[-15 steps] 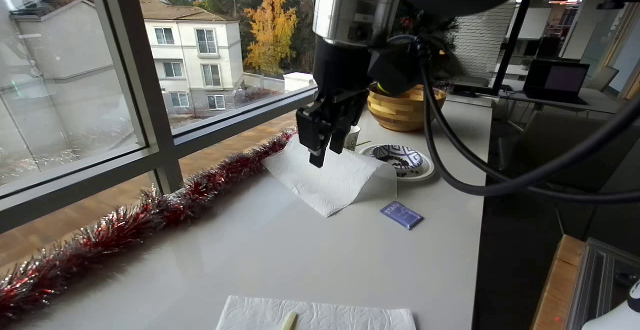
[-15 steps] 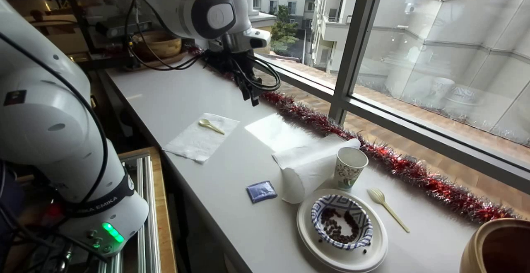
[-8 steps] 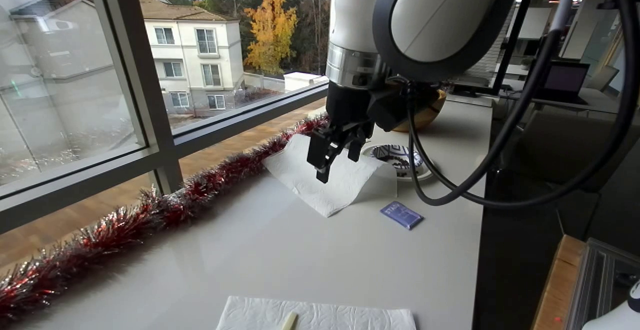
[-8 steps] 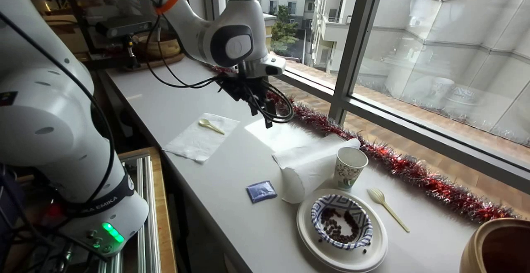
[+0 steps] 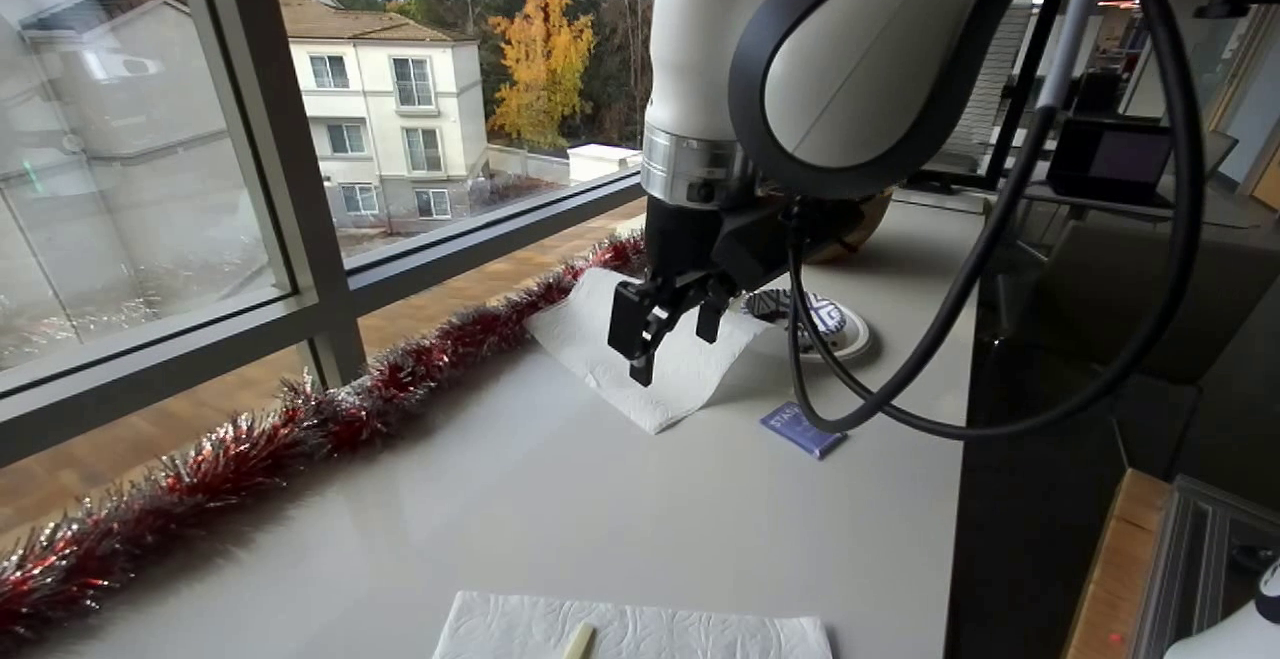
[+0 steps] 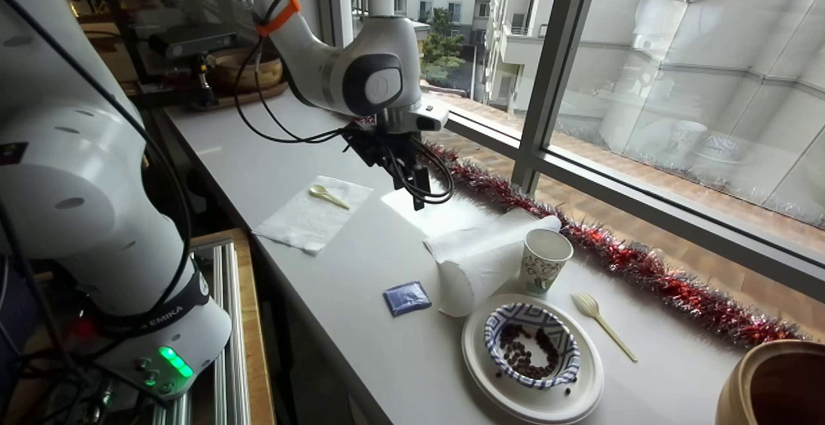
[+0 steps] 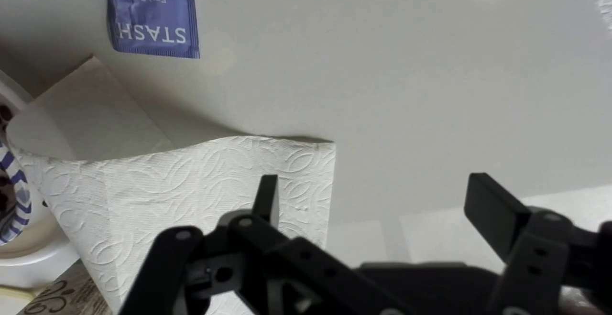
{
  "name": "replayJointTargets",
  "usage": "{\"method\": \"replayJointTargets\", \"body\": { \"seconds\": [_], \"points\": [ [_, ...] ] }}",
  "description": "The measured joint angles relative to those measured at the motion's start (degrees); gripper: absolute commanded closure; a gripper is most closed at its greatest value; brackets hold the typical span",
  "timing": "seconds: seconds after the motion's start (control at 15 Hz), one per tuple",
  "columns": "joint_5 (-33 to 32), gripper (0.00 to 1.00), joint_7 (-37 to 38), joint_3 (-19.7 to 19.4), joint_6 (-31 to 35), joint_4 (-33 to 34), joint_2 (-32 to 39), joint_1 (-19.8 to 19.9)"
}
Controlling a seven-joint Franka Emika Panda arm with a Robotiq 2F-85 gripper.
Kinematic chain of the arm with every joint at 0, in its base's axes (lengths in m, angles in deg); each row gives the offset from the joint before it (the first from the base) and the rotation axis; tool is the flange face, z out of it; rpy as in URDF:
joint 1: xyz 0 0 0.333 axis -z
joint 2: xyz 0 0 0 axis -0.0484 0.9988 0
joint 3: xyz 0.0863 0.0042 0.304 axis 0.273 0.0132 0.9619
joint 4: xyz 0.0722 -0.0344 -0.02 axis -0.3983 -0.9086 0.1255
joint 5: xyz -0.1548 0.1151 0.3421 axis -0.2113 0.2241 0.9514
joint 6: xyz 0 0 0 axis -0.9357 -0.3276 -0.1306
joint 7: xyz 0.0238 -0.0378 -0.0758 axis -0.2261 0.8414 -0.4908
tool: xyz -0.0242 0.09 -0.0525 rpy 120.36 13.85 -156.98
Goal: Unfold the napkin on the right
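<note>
Currently | wrist view: claw [image 7: 375, 195] spread, napkin [image 7: 165, 188] seen at its nine o'clock | spoon [image 6: 330, 198] shown whole only in an exterior view

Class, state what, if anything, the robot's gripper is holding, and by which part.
Nothing is held: the gripper has its jaws wide apart, and the curled paper napkin lies ungripped.

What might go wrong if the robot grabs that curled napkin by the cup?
The patterned cup stands right beside the napkin, so a tug might tip it. The bowl sits close too; a bump could spill its dark bits. And in the wrist view the open gripper spans the edge of thin-looking material, so it may close on nothing.
</note>
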Motion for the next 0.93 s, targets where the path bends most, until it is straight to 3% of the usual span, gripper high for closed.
{"method": "replayJointTargets", "body": {
  "seconds": [0.47, 0.93],
  "points": [
    [-20.2, 0.00, 19.3, -3.1, 1.5, 8.3, 12.1, -0.6],
    [-27.0, 0.00, 25.0, -6.3, 1.5, 15.5, 22.7, -3.6]
  ]
}}
